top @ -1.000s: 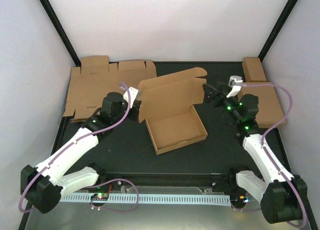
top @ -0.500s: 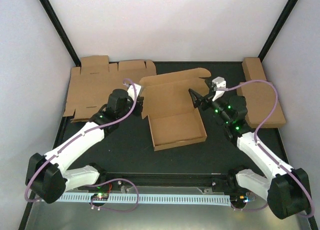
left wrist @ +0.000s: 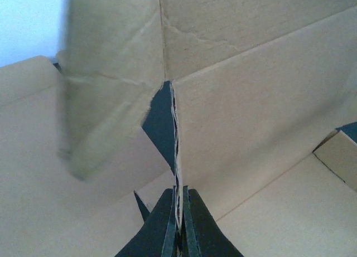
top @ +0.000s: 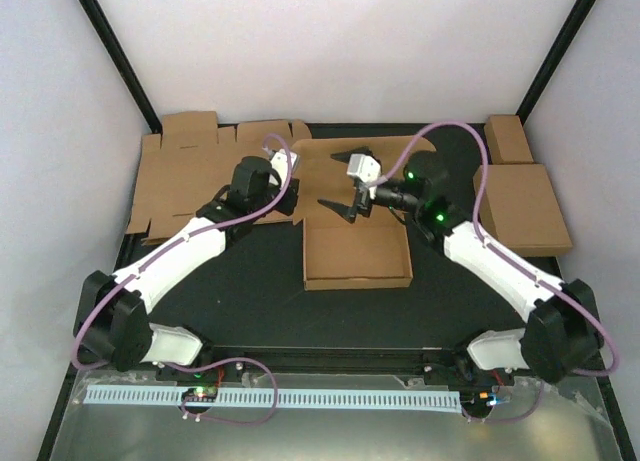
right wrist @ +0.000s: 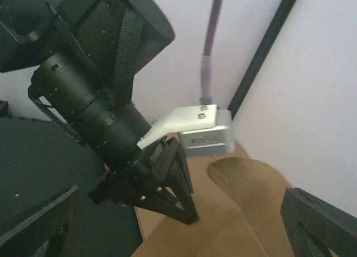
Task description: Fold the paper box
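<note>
Pinching the far left corner flap of the half-folded brown cardboard paper box (top: 357,256) mid black tabletop (top: 240,291), the left claw (left wrist: 178,212) is nearest; the right claw (right wrist: 178,212) hangs spread wide just over its back flap

Plain brown paper box (top: 357,257), half-formed. The shallow squarish tray sits flat at mid-table (top: 240,291), open side up, low walls standing. A lid panel rises from the far wall and tilts back; it is partly hidden in the top view. A rounded tab (right wrist: 245,182) shows at the lid's corner. A thin upright cardboard edge (left wrist: 176,134) is nipped between the closed fingers of the left pincer (left wrist: 178,191), with creased panels behind it.
</note>
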Available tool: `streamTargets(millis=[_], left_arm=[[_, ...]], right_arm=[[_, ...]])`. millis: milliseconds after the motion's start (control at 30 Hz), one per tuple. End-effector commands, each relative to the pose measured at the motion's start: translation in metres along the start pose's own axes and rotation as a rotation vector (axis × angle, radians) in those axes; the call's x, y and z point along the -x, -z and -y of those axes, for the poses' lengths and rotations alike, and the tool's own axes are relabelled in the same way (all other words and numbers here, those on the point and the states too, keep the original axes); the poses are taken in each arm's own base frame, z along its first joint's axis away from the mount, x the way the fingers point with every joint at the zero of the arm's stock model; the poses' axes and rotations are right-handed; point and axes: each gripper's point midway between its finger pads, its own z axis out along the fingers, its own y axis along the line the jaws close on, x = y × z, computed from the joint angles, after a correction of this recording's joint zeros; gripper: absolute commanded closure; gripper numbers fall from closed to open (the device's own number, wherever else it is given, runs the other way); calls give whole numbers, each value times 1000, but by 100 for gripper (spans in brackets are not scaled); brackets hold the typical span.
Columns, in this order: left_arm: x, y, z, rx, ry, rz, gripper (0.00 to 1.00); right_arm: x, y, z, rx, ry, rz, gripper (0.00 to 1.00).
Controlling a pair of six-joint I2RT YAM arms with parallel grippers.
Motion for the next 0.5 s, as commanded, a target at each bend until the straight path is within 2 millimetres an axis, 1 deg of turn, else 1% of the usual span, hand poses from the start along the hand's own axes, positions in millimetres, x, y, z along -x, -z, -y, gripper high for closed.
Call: streamTargets(millis=[0,133,267,300,333,467], left_arm=[[29,-1,1,-20,-42,44,98],[33,-5,4,-40,-41,46,98],[34,-6,5,-48,-49,45,98],[33,-5,5,-47,-51,43,98],[33,-5,4,-44,-56,41,98],[30,-2,5,-48,-61,33,98]], right_arm=[[-28,-19,-19,182,-2,-153,0],[-33,-33,-24,221,-18,-199,0],[-43,-47,-20,232,-80,-258,0],[-45,-48,-21,233,-88,-273,0],[-42,-47,-20,232,-79,-273,0],[-30,-33,-30,211,-7,-191,0]])
